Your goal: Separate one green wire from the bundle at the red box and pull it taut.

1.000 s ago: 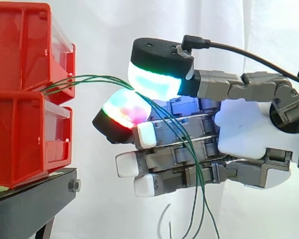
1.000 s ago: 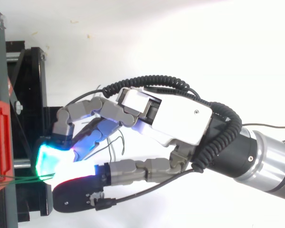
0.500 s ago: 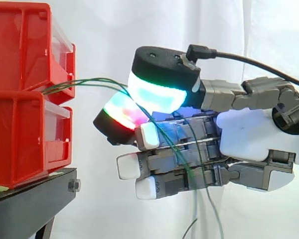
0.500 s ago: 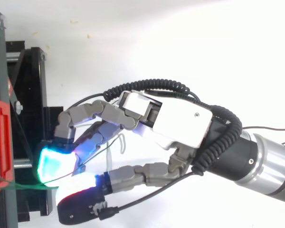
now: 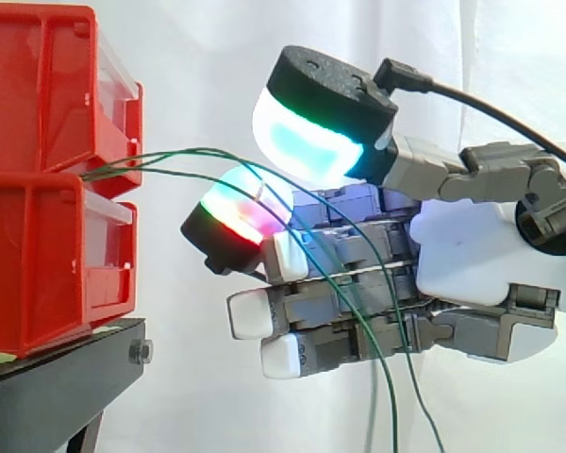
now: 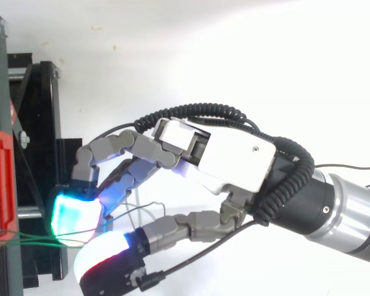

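Hand [image 5: 472, 255] is spread, thumb clear of fingertips [image 5: 228, 219], with green wires [image 5: 189, 153] from the red box [image 5: 38, 94] draped loosely across, so closing may pinch several or let them slip.

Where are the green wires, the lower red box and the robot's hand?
green wires [image 5: 189, 150], side view, on the stretch between the box and the hand.
lower red box [image 5: 38, 255], side view, on its side wall.
hand [image 5: 472, 250], side view, on its white palm.
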Robot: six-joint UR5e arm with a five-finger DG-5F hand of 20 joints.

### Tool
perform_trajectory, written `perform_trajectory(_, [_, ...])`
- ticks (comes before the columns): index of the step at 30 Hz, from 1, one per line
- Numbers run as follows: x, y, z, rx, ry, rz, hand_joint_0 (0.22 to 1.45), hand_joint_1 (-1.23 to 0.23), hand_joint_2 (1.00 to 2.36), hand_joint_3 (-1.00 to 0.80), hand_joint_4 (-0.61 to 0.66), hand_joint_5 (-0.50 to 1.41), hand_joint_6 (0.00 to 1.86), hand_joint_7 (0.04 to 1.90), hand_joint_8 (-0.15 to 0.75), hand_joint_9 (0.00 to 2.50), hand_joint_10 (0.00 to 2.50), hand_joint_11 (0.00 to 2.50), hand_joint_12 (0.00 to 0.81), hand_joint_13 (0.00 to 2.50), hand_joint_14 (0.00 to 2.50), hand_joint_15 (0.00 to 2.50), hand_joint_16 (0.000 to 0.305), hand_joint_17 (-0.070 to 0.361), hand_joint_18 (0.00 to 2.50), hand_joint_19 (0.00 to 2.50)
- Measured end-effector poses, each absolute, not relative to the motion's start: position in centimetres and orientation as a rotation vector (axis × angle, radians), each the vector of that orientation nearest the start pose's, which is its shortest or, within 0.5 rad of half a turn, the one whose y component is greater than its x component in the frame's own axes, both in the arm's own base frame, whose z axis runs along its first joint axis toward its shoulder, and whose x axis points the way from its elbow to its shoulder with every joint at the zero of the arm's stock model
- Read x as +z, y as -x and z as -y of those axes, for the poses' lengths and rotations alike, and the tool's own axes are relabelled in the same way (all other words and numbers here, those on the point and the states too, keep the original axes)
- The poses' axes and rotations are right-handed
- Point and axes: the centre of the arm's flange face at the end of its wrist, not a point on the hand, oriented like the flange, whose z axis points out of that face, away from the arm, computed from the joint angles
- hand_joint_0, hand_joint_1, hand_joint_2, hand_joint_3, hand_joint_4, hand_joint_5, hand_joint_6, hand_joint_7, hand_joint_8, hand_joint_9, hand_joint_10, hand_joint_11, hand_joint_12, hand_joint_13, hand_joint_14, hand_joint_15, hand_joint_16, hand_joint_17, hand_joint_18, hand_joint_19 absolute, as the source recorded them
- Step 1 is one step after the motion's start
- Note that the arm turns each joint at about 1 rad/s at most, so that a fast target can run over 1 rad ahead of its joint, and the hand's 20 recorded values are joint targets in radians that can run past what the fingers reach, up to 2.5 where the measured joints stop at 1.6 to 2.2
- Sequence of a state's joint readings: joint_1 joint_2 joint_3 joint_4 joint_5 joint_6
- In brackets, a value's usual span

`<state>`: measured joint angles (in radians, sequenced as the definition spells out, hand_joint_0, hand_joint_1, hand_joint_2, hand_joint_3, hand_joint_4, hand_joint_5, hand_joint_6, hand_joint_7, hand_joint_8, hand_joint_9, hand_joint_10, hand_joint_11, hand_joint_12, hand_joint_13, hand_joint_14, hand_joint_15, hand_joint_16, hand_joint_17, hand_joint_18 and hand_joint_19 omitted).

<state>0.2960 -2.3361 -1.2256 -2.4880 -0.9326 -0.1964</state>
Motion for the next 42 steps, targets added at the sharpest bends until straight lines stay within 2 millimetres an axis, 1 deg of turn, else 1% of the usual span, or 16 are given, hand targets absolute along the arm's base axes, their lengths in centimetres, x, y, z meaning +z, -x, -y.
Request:
perform_trajectory(2, [23.1,-77.7,-3.6,0.961,-1.169,-0.862,0.63,-0.69,1.01,-0.38,0.20,-0.19,0.88,1.10,0.355,1.10,0.03,0.84,0.431,1.02,0.02,0.54,0.061,0.136,0.87,0.44])
perform_trajectory(4, [23.1,-77.7,-3.5,0.961,-1.169,-0.862,0.65,-0.74,1.02,-0.31,0.18,-0.19,0.88,1.13,0.357,1.09,0.03,0.84,0.432,1.02,0.02,0.54,0.061,0.137,0.87,0.44])
perform_trajectory(8, [23.1,-77.7,-3.6,0.961,-1.169,-0.862,0.66,-0.80,1.02,-0.27,0.18,-0.20,0.90,1.11,0.352,1.06,0.03,0.86,0.435,1.02,0.02,0.54,0.061,0.138,0.87,0.44])
perform_trajectory(11, [23.1,-77.7,-3.6,0.961,-1.169,-0.862,0.68,-0.85,1.02,-0.31,0.19,-0.20,0.90,1.09,0.351,1.03,0.03,0.86,0.430,1.01,0.02,0.54,0.061,0.138,0.87,0.44])
perform_trajectory(12, [23.1,-77.7,-3.6,0.961,-1.169,-0.862,0.71,-0.90,1.01,-0.38,0.21,-0.20,0.90,1.07,0.346,1.02,0.03,0.86,0.426,1.00,0.02,0.54,0.061,0.137,0.87,0.44])
perform_trajectory(13, [23.1,-77.7,-3.5,0.961,-1.169,-0.862,0.72,-0.91,1.01,-0.44,0.22,-0.20,0.90,1.08,0.350,1.02,0.03,0.85,0.423,1.00,0.02,0.54,0.061,0.137,0.87,0.43])
perform_trajectory(16, [23.1,-77.7,-3.6,0.962,-1.169,-0.862,0.71,-0.94,1.00,-0.50,0.22,-0.20,0.90,1.06,0.346,1.02,0.03,0.85,0.421,1.00,0.02,0.54,0.061,0.136,0.87,0.43])
perform_trajectory(20, [23.0,-77.6,-3.5,0.964,-1.178,-0.868,0.63,-0.89,1.00,-0.50,0.21,-0.19,0.89,1.06,0.347,1.05,0.03,0.86,0.419,1.00,0.02,0.54,0.060,0.134,0.86,0.45])
perform_trajectory(22, [22.9,-77.5,-3.4,0.965,-1.184,-0.871,0.57,-0.76,1.00,-0.50,0.20,-0.18,0.88,1.08,0.353,1.09,0.03,0.85,0.427,1.02,0.02,0.55,0.060,0.136,0.87,0.44])
perform_trajectory(26, [22.9,-77.4,-3.2,0.969,-1.197,-0.874,0.58,-0.63,1.00,-0.50,0.20,-0.17,0.87,1.10,0.349,1.11,0.03,0.83,0.434,1.04,0.02,0.55,0.061,0.136,0.88,0.45])
perform_trajectory(28, [23.1,-77.4,-3.3,0.979,-1.200,-0.871,0.61,-0.59,1.01,-0.40,0.18,-0.17,0.86,1.13,0.348,1.13,0.03,0.83,0.431,1.04,0.02,0.55,0.061,0.136,0.88,0.47])
perform_trajectory(30, [23.5,-77.4,-3.3,0.987,-1.201,-0.869,0.60,-0.59,1.01,-0.35,0.19,-0.17,0.86,1.15,0.351,1.13,0.03,0.83,0.435,1.04,0.02,0.55,0.061,0.138,0.89,0.46])
perform_trajectory(33, [24.5,-77.1,-3.2,0.992,-1.202,-0.874,0.60,-0.64,1.02,-0.24,0.20,-0.18,0.87,1.15,0.355,1.11,0.03,0.83,0.444,1.04,0.02,0.55,0.062,0.140,0.89,0.46])
perform_trajectory(36, [25.6,-76.7,-3.1,0.983,-1.206,-0.890,0.61,-0.69,1.02,-0.21,0.21,-0.18,0.88,1.13,0.351,1.08,0.03,0.83,0.447,1.04,0.02,0.55,0.063,0.141,0.88,0.46])
perform_trajectory(39, [26.5,-76.1,-2.9,0.967,-1.215,-0.914,0.62,-0.72,1.02,-0.24,0.22,-0.19,0.88,1.11,0.353,1.07,0.03,0.84,0.443,1.03,0.02,0.56,0.063,0.141,0.88,0.46])
perform_trajectory(42, [27.0,-75.7,-2.7,0.950,-1.224,-0.938,0.61,-0.75,1.01,-0.36,0.22,-0.19,0.88,1.10,0.353,1.07,0.03,0.84,0.443,1.03,0.02,0.55,0.063,0.141,0.88,0.46])
